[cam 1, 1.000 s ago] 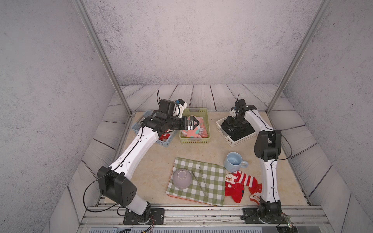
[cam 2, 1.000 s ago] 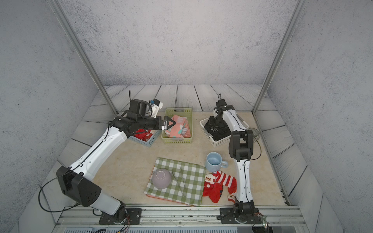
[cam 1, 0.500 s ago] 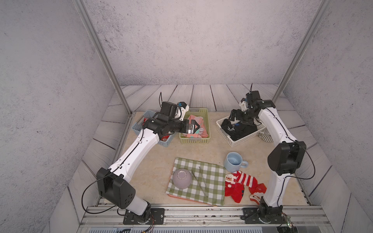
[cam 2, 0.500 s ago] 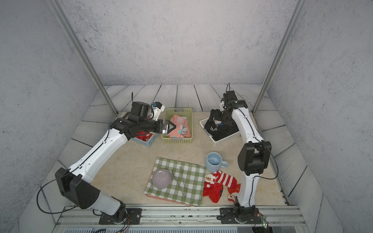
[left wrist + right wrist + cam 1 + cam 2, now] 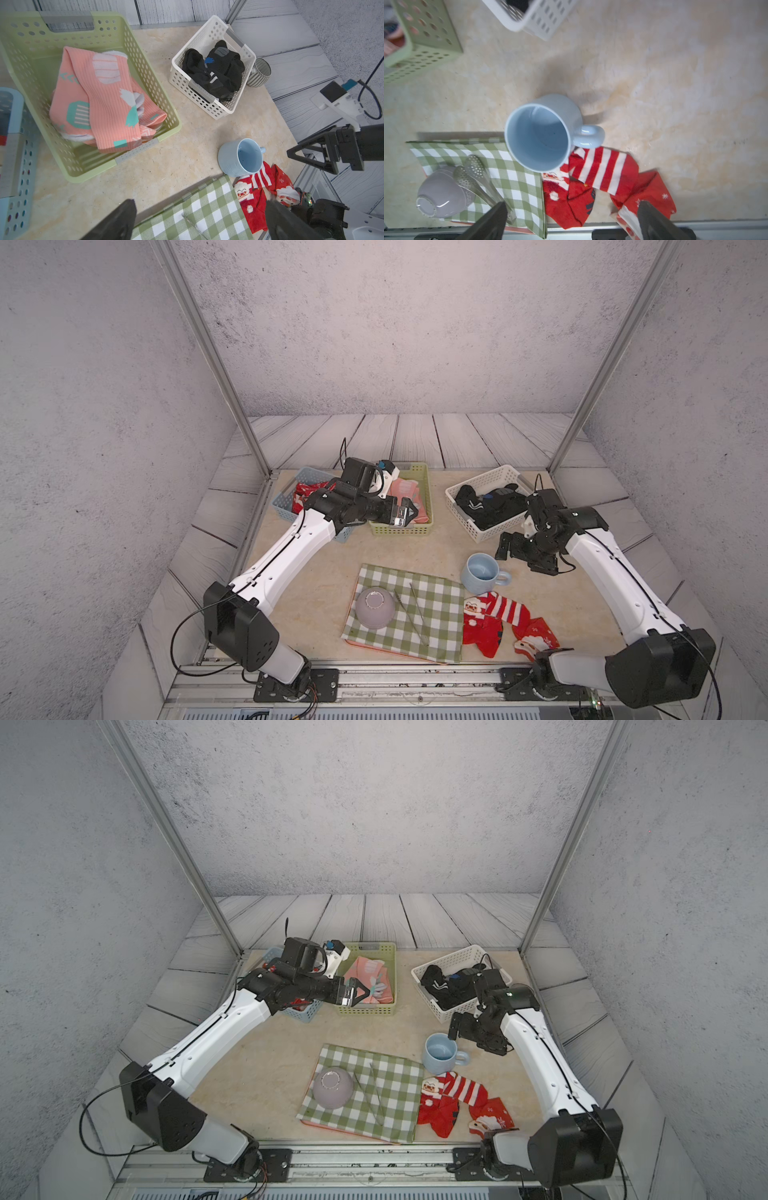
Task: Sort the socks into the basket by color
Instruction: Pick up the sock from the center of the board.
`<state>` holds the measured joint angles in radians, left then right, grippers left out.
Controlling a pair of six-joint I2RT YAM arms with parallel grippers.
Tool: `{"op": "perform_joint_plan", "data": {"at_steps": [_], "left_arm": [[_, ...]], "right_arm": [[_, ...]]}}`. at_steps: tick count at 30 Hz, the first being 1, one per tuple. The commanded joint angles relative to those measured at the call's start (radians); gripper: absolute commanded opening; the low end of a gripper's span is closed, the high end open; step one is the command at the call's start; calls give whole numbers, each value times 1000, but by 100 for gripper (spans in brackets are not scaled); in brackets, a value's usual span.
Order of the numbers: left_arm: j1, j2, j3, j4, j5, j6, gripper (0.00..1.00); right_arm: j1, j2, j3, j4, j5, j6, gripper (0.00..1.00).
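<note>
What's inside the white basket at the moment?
The white basket holds a heap of black socks; one shows pale stripes, another a blue patch. Whatever lies beneath the heap is covered, so how many socks there are cannot be told.

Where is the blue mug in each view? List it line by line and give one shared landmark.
Top view: mug right of centre, by the cloth.
Top view: mug same spot, nearer centre.
Left wrist: mug between white basket and red socks.
Right wrist: mug mid-picture, large.
Landmark: the cloth, next to the mug in all four.
</note>
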<state>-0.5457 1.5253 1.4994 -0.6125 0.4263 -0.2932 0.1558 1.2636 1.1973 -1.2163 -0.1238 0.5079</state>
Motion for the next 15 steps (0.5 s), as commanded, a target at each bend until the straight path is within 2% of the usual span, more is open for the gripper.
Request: {"op": "perform_joint_plan", "data": {"at_steps": [1, 5, 10, 15], "left_arm": [[-12, -7, -16, 22, 16, -1, 100], [-13, -29, -38, 28, 19, -1, 100], [-13, -51, -60, 30, 25, 0, 100], [-13, -68, -78, 28, 20, -1, 100]], "right_arm": [[1, -39, -86, -43, 4, 98, 99], [1, -69, -189, -36, -5, 122, 96], [0, -26, -307, 28, -37, 135, 90], [0, 25, -422, 151, -91, 153, 92]]}}
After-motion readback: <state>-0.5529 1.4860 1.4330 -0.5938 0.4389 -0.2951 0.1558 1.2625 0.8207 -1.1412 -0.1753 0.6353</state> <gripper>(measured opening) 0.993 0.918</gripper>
